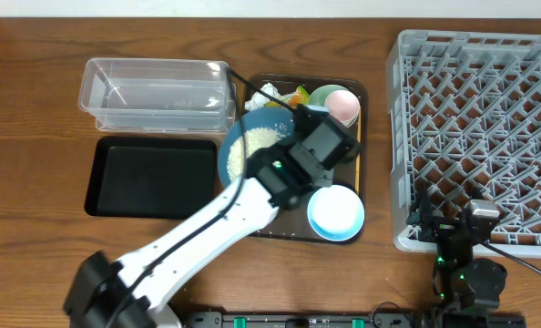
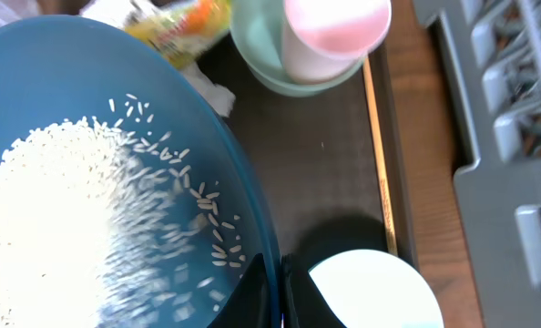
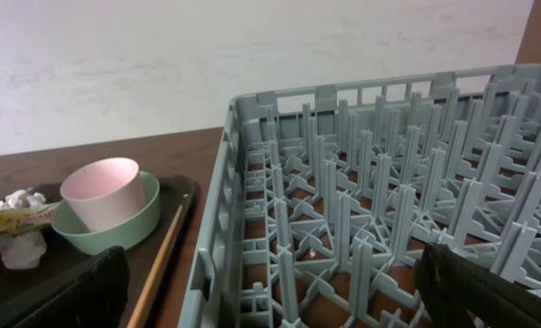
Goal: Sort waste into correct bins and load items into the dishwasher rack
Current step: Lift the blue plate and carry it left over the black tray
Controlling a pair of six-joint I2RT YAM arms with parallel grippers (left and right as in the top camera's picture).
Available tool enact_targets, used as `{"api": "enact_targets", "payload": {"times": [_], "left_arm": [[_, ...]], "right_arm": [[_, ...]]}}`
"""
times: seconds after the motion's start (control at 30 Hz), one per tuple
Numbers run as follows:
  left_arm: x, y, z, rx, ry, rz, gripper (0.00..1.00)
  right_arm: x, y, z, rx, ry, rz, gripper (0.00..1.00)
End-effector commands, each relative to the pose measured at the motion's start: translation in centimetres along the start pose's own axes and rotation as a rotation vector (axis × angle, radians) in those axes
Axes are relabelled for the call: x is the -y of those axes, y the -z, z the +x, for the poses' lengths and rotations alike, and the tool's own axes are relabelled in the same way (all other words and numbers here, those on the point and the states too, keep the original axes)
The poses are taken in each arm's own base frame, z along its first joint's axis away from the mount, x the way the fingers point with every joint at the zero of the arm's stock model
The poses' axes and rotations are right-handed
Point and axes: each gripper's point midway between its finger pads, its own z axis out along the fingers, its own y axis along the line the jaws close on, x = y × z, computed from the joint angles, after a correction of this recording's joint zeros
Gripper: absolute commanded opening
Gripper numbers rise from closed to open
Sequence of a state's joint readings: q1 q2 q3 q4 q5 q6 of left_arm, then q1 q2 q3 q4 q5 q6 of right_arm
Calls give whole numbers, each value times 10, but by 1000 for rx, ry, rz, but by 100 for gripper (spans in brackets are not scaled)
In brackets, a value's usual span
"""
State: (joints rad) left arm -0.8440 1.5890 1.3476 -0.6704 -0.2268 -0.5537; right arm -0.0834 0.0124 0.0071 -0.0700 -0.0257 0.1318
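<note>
My left gripper (image 2: pixel 275 292) is shut on the rim of the dark blue plate (image 2: pixel 88 182), which is lifted and tilted over the brown tray's left edge (image 1: pixel 252 137). White rice (image 2: pixel 52 228) lies heaped on the plate, with grains sliding. The pink cup (image 2: pixel 334 32) stands inside the mint green bowl (image 2: pixel 261 55) at the tray's back. The light blue bowl (image 1: pixel 335 212) sits at the tray's front. Crumpled tissue with a yellow-green scrap (image 1: pixel 280 95) lies at the back. The wooden stick (image 2: pixel 377 155) lies along the tray's right edge. My right gripper (image 3: pixel 270 292) is open at the grey rack's front corner (image 1: pixel 471 137).
The clear tub (image 1: pixel 157 91) stands at the back left, with the black tray (image 1: pixel 152 176) just in front of it. The brown serving tray (image 1: pixel 357 155) lies between them and the rack. The rack fills the right side of the table.
</note>
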Motion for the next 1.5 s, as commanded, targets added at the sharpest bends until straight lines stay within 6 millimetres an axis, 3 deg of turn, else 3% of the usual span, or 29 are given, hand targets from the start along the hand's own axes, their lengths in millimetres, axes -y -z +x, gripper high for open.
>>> {"api": "enact_targets", "payload": {"times": [0.0,0.23,0.53,0.8,1.17,1.47], "left_arm": [[-14,23,-24,68,59,1,6],[-45,35,-34,14,197,78,6],[-96,31,-48,-52,357,133,6],[-108,37,-52,-104,390,283,6],[-146,51,-64,-111,532,425,6],[-170,57,-56,-141,629,487,6]], "right_arm": [[-5,0,1,-2,12,-17,99],[-5,0,1,-2,12,-17,99],[-5,0,1,-2,12,-17,99],[-5,0,1,-2,12,-17,99],[-5,0,1,-2,12,-17,99],[-5,0,1,-2,12,-18,99]]}}
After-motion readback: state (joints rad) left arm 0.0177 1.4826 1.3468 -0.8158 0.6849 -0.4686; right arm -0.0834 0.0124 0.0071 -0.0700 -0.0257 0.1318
